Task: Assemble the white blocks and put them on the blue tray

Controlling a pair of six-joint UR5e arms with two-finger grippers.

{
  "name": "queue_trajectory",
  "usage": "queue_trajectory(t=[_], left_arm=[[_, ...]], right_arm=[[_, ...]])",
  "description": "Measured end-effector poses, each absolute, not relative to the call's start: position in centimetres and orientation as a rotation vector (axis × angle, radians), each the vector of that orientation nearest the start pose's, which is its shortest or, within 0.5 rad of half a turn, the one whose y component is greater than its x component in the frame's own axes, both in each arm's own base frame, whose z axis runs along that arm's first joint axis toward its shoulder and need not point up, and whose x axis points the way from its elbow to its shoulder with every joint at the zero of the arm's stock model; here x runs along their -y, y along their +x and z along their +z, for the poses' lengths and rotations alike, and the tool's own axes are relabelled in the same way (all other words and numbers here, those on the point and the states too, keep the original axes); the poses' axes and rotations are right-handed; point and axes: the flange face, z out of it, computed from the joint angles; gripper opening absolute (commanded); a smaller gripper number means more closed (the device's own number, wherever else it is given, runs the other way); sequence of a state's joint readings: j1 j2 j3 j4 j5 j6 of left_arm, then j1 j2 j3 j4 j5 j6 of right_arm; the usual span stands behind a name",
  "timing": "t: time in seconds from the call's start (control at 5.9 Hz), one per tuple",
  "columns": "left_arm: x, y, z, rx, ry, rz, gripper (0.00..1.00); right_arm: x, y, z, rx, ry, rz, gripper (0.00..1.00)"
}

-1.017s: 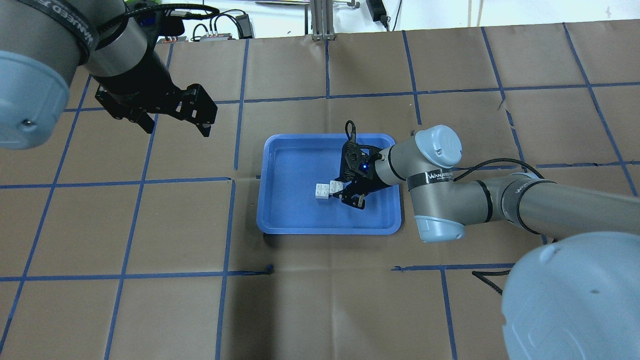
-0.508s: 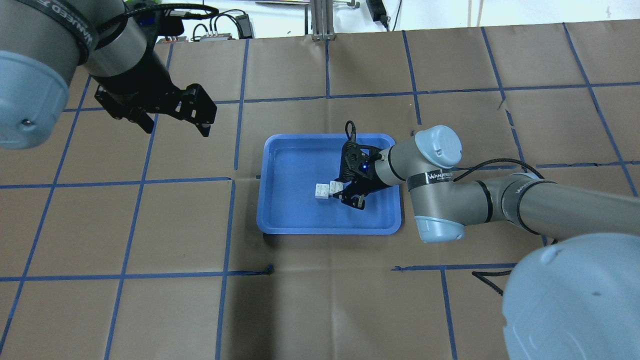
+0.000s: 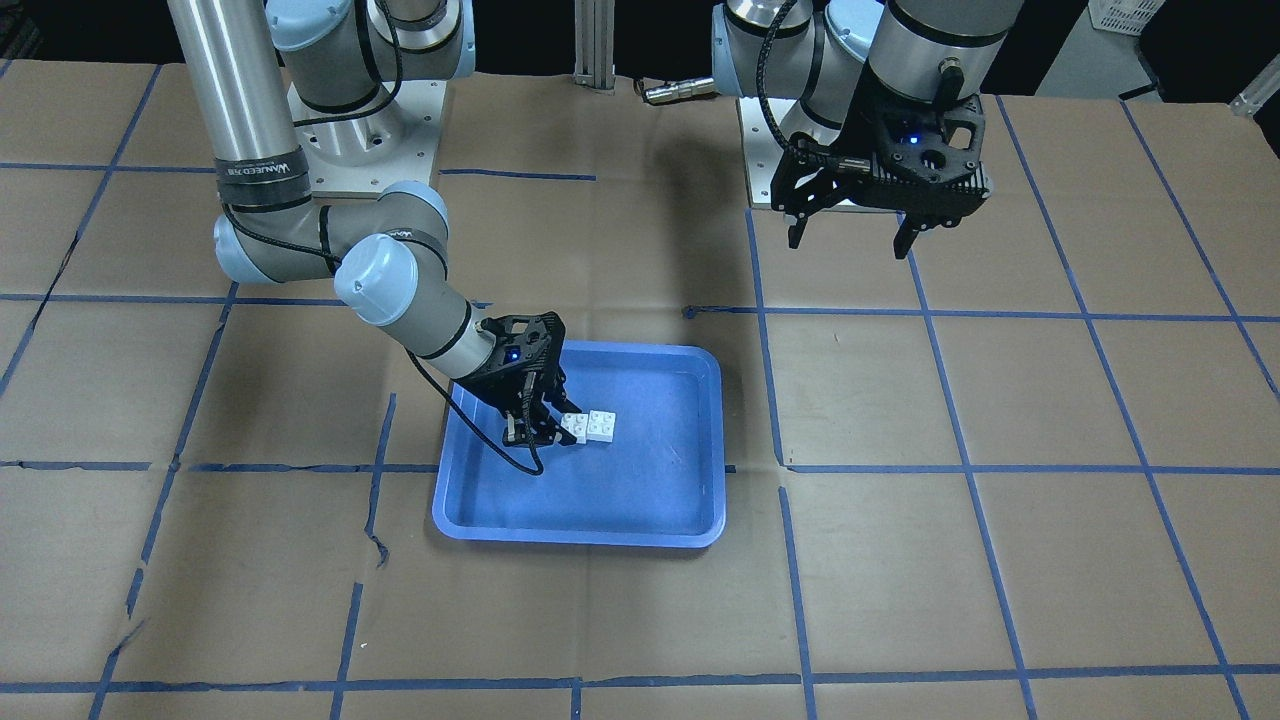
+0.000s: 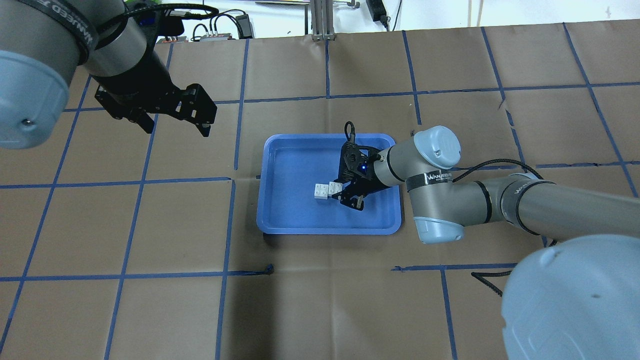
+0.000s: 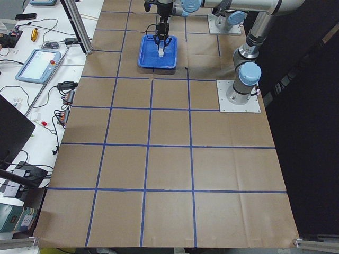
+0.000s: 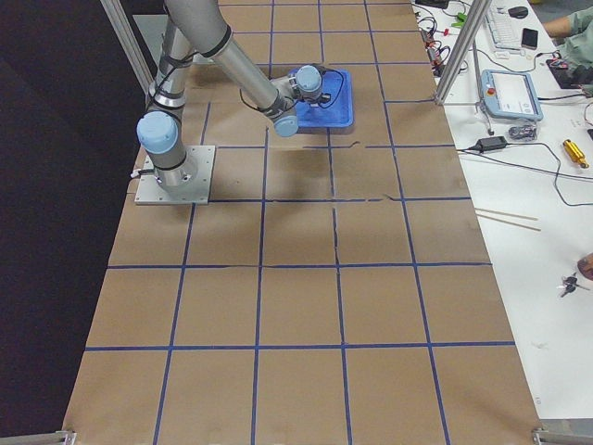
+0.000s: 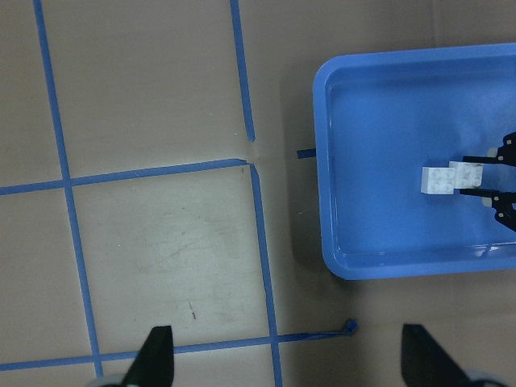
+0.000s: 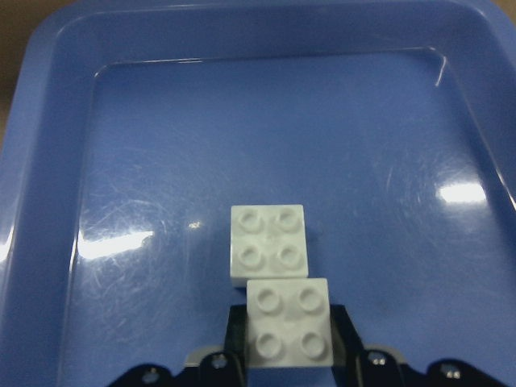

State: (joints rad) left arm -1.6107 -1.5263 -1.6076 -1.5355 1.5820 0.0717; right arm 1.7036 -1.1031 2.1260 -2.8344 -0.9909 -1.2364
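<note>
Two white blocks sit side by side with an offset on the floor of the blue tray (image 4: pixel 280 227). The outer block (image 4: pixel 322 191) lies free; the other block (image 4: pixel 336 187) sits between the fingers of my right gripper (image 4: pixel 345 194), which is shut on it low in the tray. The right wrist view shows both blocks (image 8: pixel 268 246) with a finger (image 8: pixel 345 330) beside the nearer one. The front view shows the pair (image 3: pixel 601 424) at the right gripper (image 3: pixel 545 430). My left gripper (image 4: pixel 177 130) is open and empty, high above the table, left of the tray.
The table is brown paper with a grid of blue tape (image 4: pixel 230 225). Cables and boxes (image 4: pixel 215 30) lie past the far edge. A pendant (image 6: pixel 508 93) and tools lie on the side bench.
Almost nothing. My right arm has shifted very slightly; the blocks stay at the same spot in the tray. The left arm has not moved.
</note>
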Motion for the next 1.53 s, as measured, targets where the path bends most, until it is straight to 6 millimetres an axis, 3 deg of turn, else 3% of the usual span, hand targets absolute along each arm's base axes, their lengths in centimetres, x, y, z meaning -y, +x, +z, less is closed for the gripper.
queue_trajectory(t=[0.51, 0.68, 0.85, 1.53], left_arm=[[47.16, -15.1, 49.5, -3.123, 0.175, -0.067, 0.99], [47.16, -15.1, 49.52, -3.123, 0.175, -0.068, 0.99], [47.19, -15.11, 49.5, -3.124, 0.172, -0.068, 0.99], [47.26, -15.11, 49.59, -3.124, 0.171, -0.074, 0.99]], right_arm=[[48.27, 25.44, 15.08, -2.026, -1.762, -0.695, 0.25], [48.25, 25.44, 15.09, -2.027, -1.761, -0.694, 0.67], [48.24, 25.45, 15.01, -2.031, -1.753, -0.69, 1.0], [48.38, 25.46, 15.25, -2.075, -1.686, -0.678, 1.0]])
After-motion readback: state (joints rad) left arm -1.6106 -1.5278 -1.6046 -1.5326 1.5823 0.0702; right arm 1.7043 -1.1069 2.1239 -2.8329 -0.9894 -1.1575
